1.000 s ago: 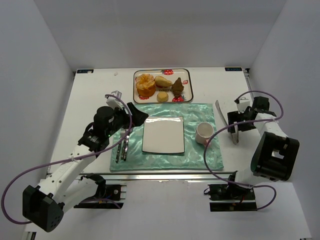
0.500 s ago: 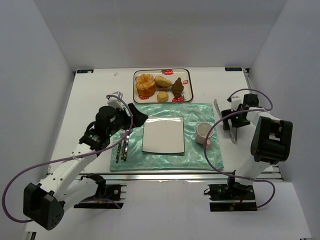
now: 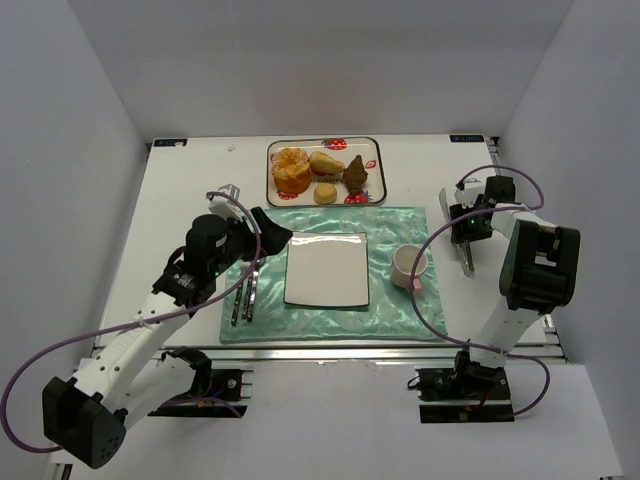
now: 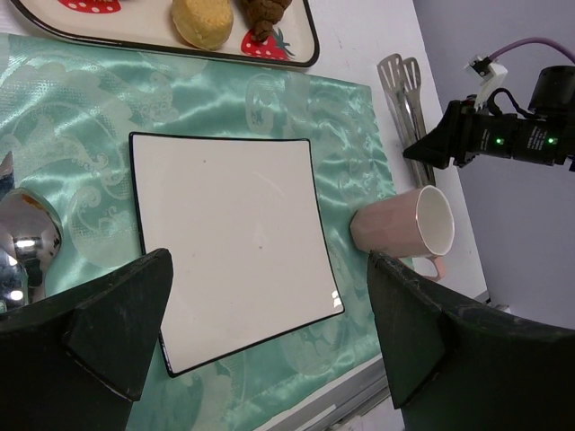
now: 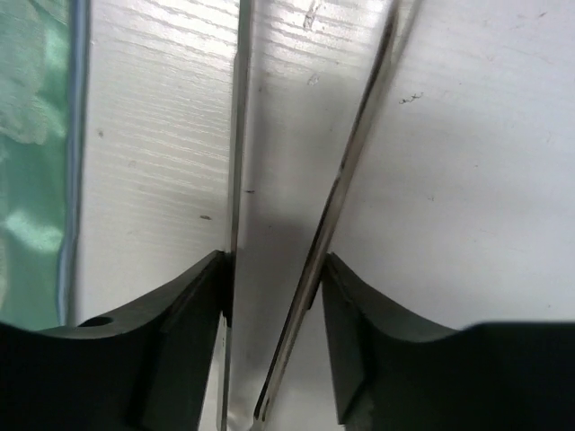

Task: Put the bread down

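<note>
The small dark brown, lumpy, cone-shaped bread stands at the right end of the white strawberry-print tray at the far side of the table, close beside a pale round roll and well apart from the white square plate on the mint-green satin mat. It looks light, dry and crumbly, with a rough crust that should not slip but could flake or crush under a hard squeeze. The best hold is probably across its broad lower half, where the body is thickest, not on the narrow tip. The right gripper sits low over the bare table to the right of the mat, its two fingers pressed against the outer sides of the thin metal tongs. The tong arms are parted between the fingers, so the squeeze looks light. The left gripper hovers above the far-left part of the mat with its fingers spread wide and nothing between them. Thin, springy tong blades suit a soft pastry, provided they close gently and the bread is kept level on the way to the plate.
</note>
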Robot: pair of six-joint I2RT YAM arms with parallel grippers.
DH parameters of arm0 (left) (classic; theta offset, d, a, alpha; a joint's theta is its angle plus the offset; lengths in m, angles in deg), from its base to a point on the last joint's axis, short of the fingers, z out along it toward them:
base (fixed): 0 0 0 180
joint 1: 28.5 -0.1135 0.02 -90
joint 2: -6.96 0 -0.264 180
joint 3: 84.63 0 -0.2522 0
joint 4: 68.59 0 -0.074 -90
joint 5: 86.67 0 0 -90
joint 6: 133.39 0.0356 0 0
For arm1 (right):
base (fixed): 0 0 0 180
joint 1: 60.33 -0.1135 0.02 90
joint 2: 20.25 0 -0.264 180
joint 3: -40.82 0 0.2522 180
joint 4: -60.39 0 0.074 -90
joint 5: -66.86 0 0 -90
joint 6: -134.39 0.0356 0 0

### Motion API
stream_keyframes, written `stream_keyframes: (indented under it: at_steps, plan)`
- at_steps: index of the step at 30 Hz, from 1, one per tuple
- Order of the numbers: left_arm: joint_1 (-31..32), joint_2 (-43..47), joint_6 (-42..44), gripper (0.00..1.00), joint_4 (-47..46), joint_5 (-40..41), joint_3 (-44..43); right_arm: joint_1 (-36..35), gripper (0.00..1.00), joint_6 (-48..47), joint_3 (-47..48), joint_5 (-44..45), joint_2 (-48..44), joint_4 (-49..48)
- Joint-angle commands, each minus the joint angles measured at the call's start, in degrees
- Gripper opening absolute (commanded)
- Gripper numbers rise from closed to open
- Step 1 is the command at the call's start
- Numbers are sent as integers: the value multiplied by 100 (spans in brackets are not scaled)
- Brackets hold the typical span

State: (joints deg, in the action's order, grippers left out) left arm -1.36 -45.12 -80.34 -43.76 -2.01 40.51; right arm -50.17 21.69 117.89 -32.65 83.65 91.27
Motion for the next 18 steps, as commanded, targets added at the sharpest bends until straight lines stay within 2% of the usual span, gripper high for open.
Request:
stream_keyframes:
  at_steps: [1,3,10,13,18]
  plan:
    - [20,162,-32,98,132,121,-188,48,50,151,94,-339,-518,-78]
    - [20,189,-32,98,158,130,-214,48,46,222,120,-577,-886,-104]
    - [20,128,135,98,413,332,-425,-162,49,503,831,-1403,-1434,386]
    - [20,101,153,98,431,350,-469,-496,49,749,1306,-1754,-1390,712]
    - [20,127,144,98,466,367,-513,-1261,46,1424,1710,-2071,-1355,670]
